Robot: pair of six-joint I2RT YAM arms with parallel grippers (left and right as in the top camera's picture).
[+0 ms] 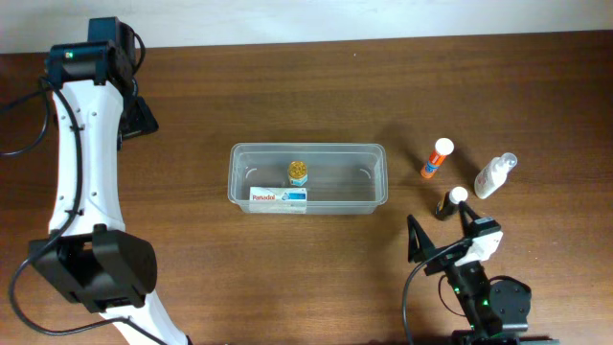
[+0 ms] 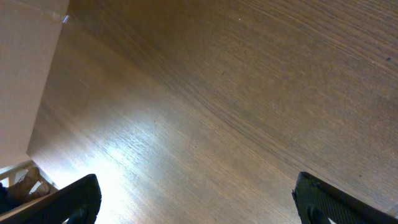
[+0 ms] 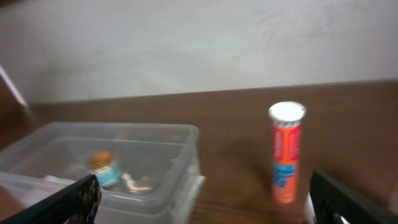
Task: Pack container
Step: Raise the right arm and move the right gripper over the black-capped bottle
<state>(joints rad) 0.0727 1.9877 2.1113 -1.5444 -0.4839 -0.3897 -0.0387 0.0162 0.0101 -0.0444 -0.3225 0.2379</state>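
Note:
The clear container (image 1: 308, 147) sits mid-table and holds a small gold-capped bottle (image 1: 298, 172) and a white box (image 1: 279, 198). To its right lie an orange tube (image 1: 437, 158), a white spray bottle (image 1: 495, 175) and a small dark bottle with a white cap (image 1: 450, 202). My right gripper (image 1: 443, 233) is open just below the dark bottle, empty. In the right wrist view it (image 3: 205, 205) faces the container (image 3: 183, 168) and the orange tube (image 3: 286, 152). My left gripper (image 1: 137, 113) is far back left, open (image 2: 199, 205) over bare wood.
The table's back edge meets a pale wall (image 1: 306, 19). The left arm (image 1: 81, 172) runs along the left side of the table. In the left wrist view wood grain, the table's left edge (image 2: 43, 106) and some things beyond it show.

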